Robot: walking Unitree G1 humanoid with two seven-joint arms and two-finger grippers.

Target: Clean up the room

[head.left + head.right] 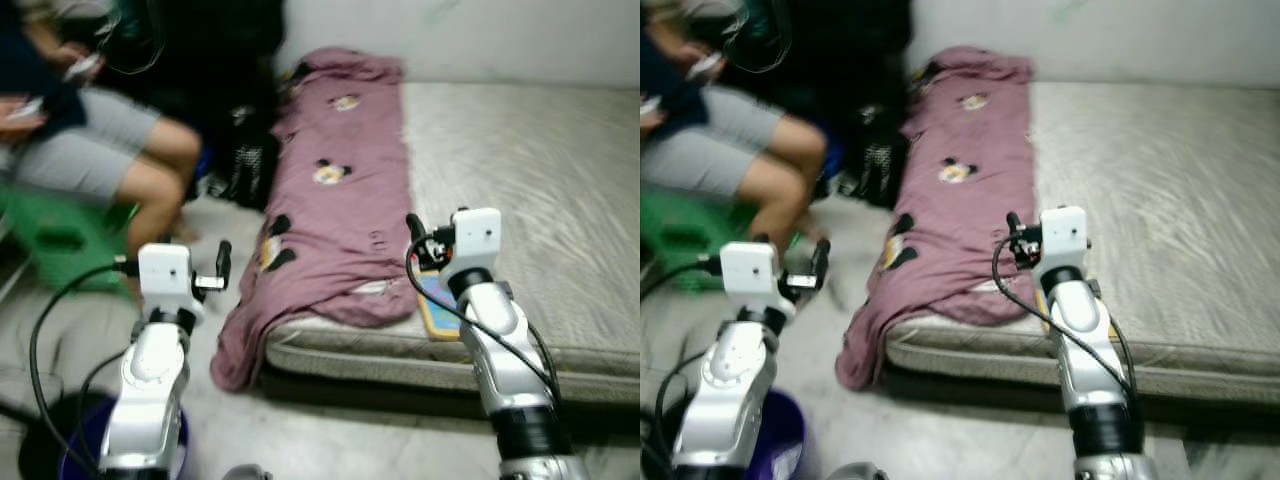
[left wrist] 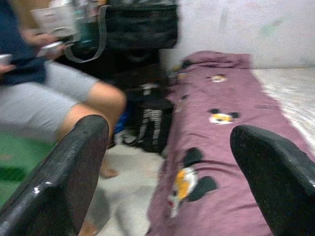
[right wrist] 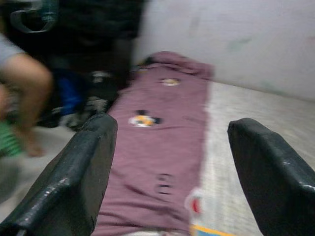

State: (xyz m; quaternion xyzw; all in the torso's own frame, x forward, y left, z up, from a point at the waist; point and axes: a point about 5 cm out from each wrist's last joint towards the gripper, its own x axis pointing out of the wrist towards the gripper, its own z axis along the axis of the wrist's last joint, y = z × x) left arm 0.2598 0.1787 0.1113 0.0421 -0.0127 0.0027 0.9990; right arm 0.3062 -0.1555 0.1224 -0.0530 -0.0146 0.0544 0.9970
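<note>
Both grippers are raised with jaws wide and empty, the left gripper (image 1: 222, 268) over the floor, the right gripper (image 1: 414, 238) near the right edge of the purple blanket (image 1: 335, 200) hanging off the mattress (image 1: 540, 200); approach step, I judge; next, reach the blanket's edge.

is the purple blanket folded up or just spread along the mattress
Spread, not folded. The purple blanket lies lengthwise down the left edge of the mattress, rumpled, with its near corner spilling over the side onto the floor.

Soft matt mauve cloth blanket (image 1: 340, 200) on a coarse woven mattress (image 1: 530, 190).
</note>
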